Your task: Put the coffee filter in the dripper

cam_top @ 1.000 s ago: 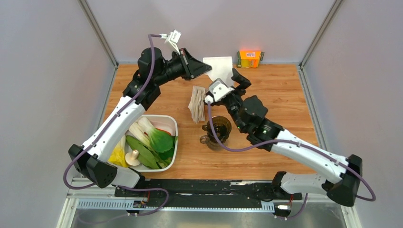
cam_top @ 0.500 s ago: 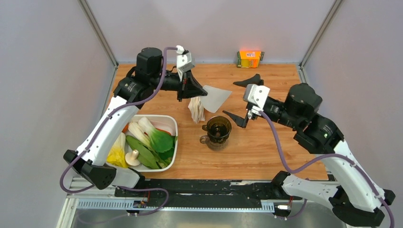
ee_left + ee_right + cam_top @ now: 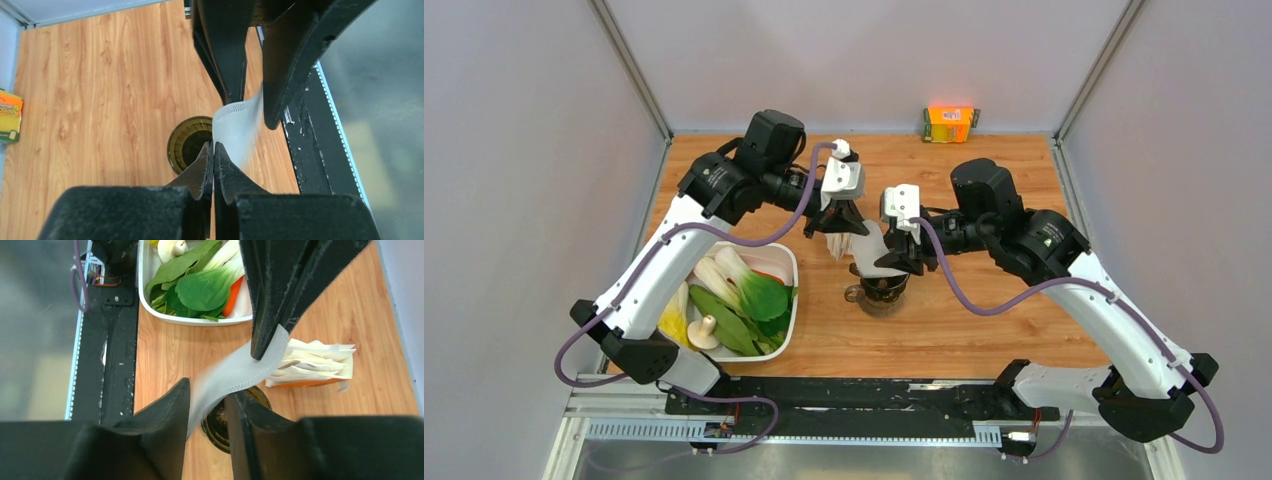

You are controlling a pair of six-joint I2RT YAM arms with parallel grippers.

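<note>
The coffee filter (image 3: 235,371) hung just above the dripper (image 3: 186,145), which stood on a glass cup on the desk (image 3: 984,300). The left end effector (image 3: 213,150) was pressed together on one edge of the paper. The right end effector (image 3: 207,390) straddled the opposite edge, its jaws slightly apart. The step in hand looked like opening the cone. Next the right would need to pinch, spread the paper, and lower it point-first into the dripper.

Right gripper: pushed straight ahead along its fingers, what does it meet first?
The right gripper straddles the coffee filter, so that first; beyond it, probably the left gripper pinching it, though depth is unclear.
</note>
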